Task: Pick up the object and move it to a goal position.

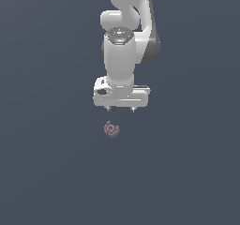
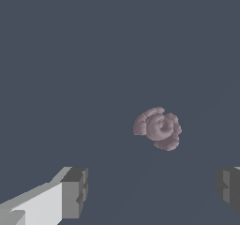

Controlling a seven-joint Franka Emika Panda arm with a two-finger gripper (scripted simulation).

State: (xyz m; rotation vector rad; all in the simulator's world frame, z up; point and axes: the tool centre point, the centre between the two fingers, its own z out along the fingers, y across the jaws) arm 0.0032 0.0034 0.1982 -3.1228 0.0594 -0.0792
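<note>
Step in hand: approach, before the grasp. The gripper [image 1: 120, 109] hangs at the centre of the exterior view, fingers apart and empty. The object [image 1: 112, 129] lies on the floor just below the gripper in that frame, slightly toward its left, untouched. In the wrist view the object [image 2: 157, 128] is not between the fingers [image 2: 75, 191]. Next move, as judged: centre over the object, descend, then close.
</note>
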